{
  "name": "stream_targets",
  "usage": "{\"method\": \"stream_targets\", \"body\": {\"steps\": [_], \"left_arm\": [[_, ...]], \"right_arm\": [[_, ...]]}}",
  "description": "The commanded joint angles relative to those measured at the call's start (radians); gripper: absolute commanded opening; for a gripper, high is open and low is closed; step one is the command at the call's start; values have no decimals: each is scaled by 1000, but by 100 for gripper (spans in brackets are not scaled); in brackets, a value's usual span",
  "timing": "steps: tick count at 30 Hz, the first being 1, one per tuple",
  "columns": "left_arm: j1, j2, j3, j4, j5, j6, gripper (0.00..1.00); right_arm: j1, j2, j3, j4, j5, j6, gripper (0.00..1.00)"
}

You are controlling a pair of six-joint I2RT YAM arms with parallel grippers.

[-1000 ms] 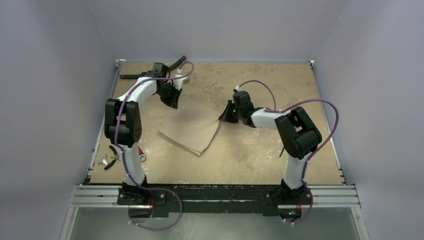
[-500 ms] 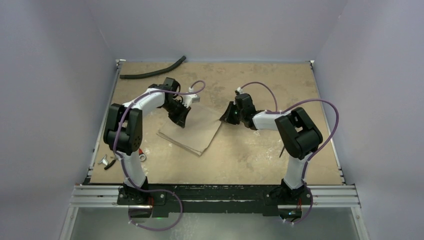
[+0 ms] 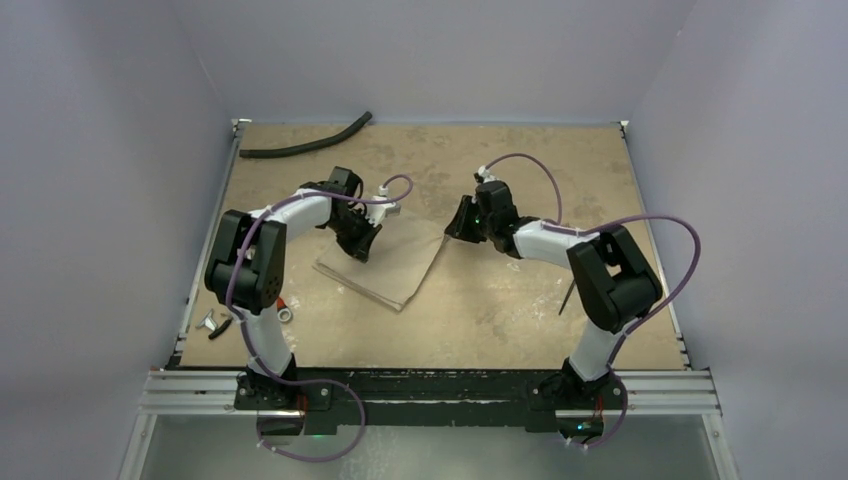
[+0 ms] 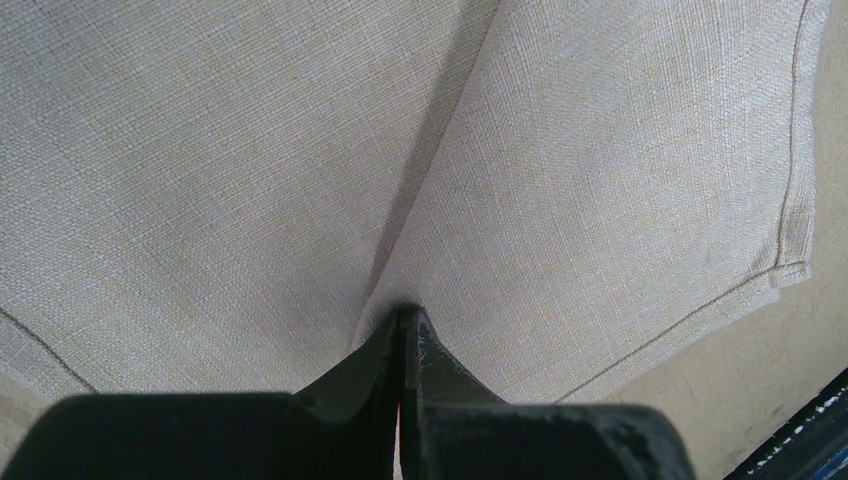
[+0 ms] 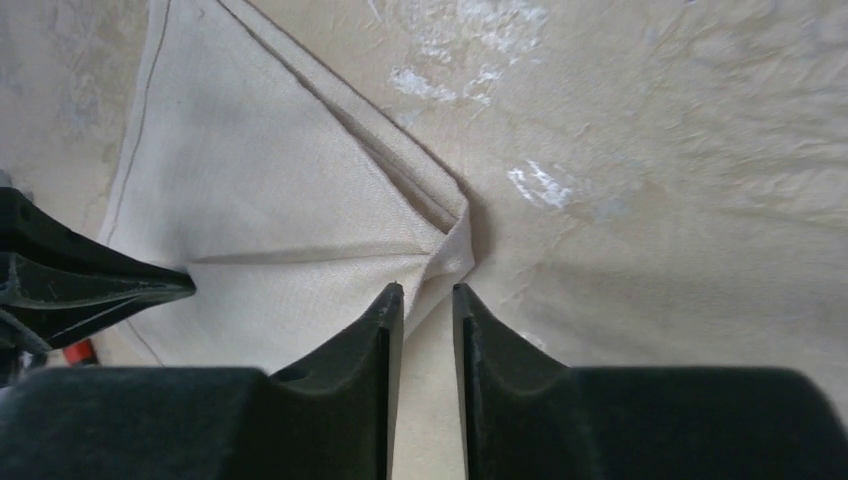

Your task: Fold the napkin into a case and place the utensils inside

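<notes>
- Closing, my right gripper (image 5: 427,300) was at the napkin (image 5: 280,200) corner at mid-frame.
- My left gripper (image 4: 403,322) stayed clenched on its fold at bottom centre; the folding looked unfinished.

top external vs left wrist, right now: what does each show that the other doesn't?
Top external only: both arms, the right end effector by the right corner of the napkin, the black hose along the far edge, small tools at near left.
Left wrist only: the fingers shut on a pinch of cloth, a crease running away from the tips, the stitched hem.
Both: the napkin, and the left end effector on it.
</notes>
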Motion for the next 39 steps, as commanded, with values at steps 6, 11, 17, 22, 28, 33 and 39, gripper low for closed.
{"method": "stream_targets", "body": {"steps": [6, 11, 17, 22, 28, 33, 39], "left_arm": [[2, -32, -7, 32, -9, -6, 0], [2, -30, -6, 34, -8, -18, 0], [2, -30, -2, 35, -16, -24, 0], [2, -26, 5, 33, -19, -29, 0], [2, -24, 18, 28, -28, -28, 0], [2, -23, 21, 23, -34, -27, 0], [2, -23, 20, 25, -39, -23, 0]], "right_arm": [[5, -127, -28, 64, -15, -17, 6], [29, -69, -31, 145, -113, 13, 0], [29, -11, -27, 181, -137, 22, 0], [31, 2, -38, 171, -128, -4, 0], [29, 39, -48, 157, -100, -18, 0], [30, 39, -66, 160, -57, -28, 0], [31, 30, -68, 140, -21, -33, 0]]}}
